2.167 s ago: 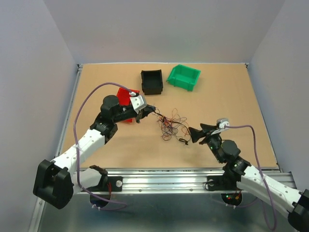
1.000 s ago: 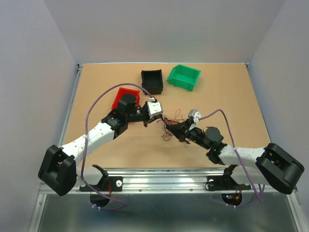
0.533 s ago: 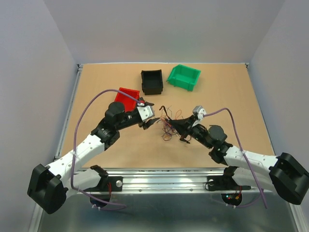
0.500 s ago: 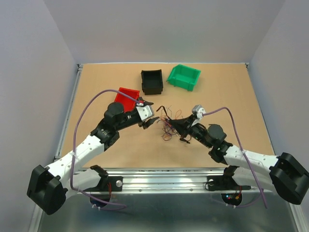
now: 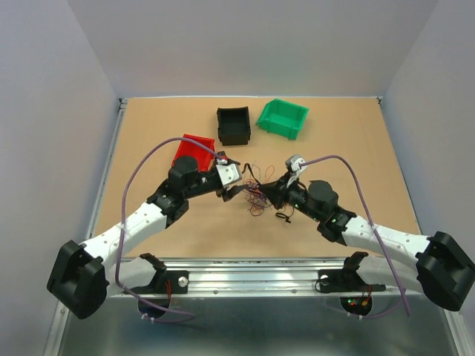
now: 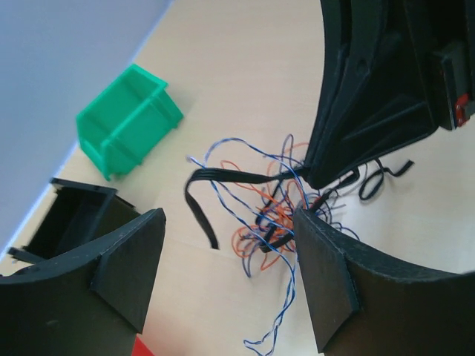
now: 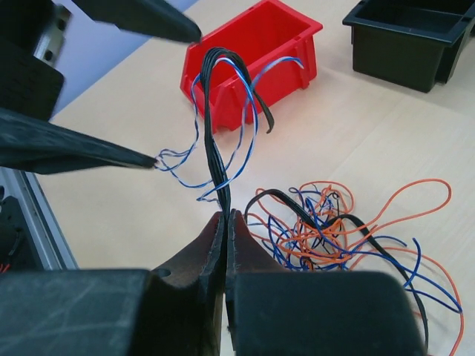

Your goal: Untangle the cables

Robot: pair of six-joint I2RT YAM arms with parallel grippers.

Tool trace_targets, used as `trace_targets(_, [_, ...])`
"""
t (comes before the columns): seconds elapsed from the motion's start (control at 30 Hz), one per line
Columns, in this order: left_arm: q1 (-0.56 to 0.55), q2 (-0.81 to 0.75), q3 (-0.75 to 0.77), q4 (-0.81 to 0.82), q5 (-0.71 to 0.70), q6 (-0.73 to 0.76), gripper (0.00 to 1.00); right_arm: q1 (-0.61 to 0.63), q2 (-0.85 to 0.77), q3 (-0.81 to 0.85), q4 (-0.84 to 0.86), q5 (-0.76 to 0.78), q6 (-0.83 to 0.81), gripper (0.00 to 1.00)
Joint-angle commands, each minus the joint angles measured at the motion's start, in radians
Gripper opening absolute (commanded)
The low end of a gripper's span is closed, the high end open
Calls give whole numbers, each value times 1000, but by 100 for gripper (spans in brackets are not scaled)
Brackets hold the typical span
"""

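The cables (image 5: 260,196) are a tangle of thin orange, blue and black wires on the table between the two arms, also seen as the cables (image 6: 273,216) and the cables (image 7: 349,222). My right gripper (image 7: 225,215) is shut on a black flat cable (image 7: 215,141) that loops upward from the pile, with a blue wire (image 7: 241,119) draped around it. From above, the right gripper (image 5: 270,188) sits at the pile's right edge. My left gripper (image 6: 230,259) stands open just left of the pile, nothing between its fingers (image 6: 130,259). The left gripper (image 5: 237,181) faces the right one.
A red bin (image 5: 194,150) lies behind the left gripper, a black bin (image 5: 233,124) and a green bin (image 5: 282,117) further back. The table's metal rail (image 5: 245,271) runs along the near edge. The arms' lavender cables (image 5: 148,159) arch above the table.
The left gripper has gone from shut to wide open and let go of the wires. The right gripper has closed and shifted slightly back, lifting the black cable.
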Motion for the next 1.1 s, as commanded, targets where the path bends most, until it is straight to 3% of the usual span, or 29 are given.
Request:
trace_targets(0.0, [-1, 83, 80, -32, 51, 25, 77, 7, -47, 16, 18, 31, 12, 1])
trace_targets(0.13, [-1, 139, 100, -43, 40, 34, 73, 6, -76, -7, 43, 46, 17, 1])
trace_targets(0.33, [-1, 181, 118, -69, 68, 57, 54, 6, -109, -29, 50, 57, 18, 0])
trace_targets(0.53, [-10, 252, 172, -120, 48, 71, 22, 6, -135, -43, 53, 49, 18, 1])
trace_targets(0.6, [-10, 264, 186, -120, 18, 48, 1, 7, -139, -52, 53, 58, 26, 1])
trace_targets(0.77, [11, 239, 167, -16, -193, -68, 0, 7, -167, -70, 0, 137, 65, 1])
trace_targets(1.07, [293, 247, 212, 46, -197, -323, 0, 6, -319, -89, -298, 543, 185, 1])
